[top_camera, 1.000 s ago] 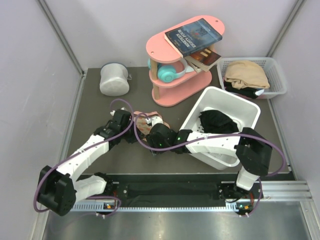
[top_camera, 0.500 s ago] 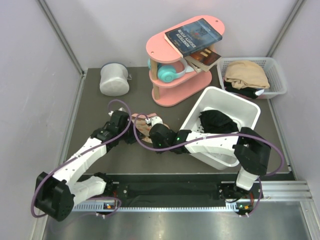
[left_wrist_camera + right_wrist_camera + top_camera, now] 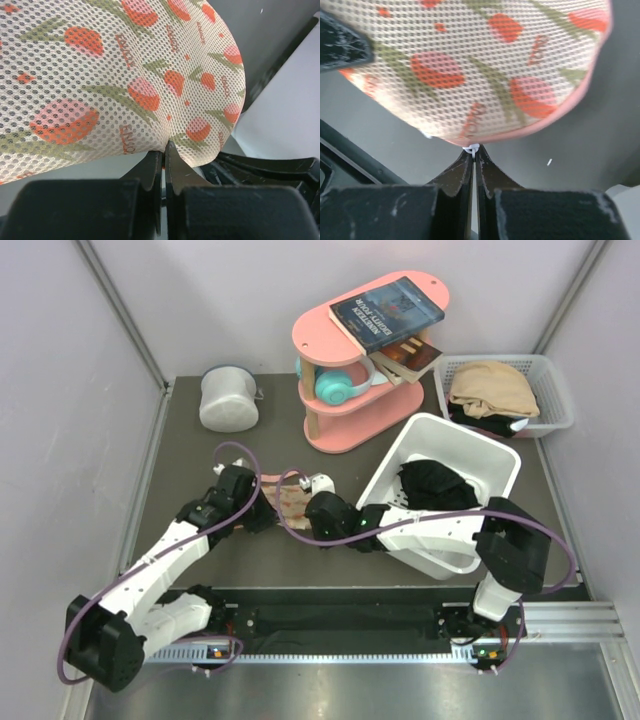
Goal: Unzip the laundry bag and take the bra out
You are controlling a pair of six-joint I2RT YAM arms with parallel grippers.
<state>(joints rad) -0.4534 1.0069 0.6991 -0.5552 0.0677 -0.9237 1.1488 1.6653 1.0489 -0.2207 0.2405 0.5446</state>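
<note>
Bag: mesh, tulip print, held up off surface ahead of pink shelf, between both hands; zip judged not yet opened

Edge fold pinched by left hand, fully closed

Small white tab at pink trim, likely zip pull, nipped by right hand, fully closed

Risks: tab lost from thin pinch if pulled off-line; whole bag dragged if left grip slips; mesh snagged in zip; bin nudged by right arm

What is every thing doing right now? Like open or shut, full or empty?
laundry bag: pinched at two edges, no opening shows.
left gripper: shut on the laundry bag's mesh edge.
right gripper: shut on the laundry bag, at a white tab on its pink rim.
white bin: holds dark clothes.
basket: holds tan cloth.
</note>
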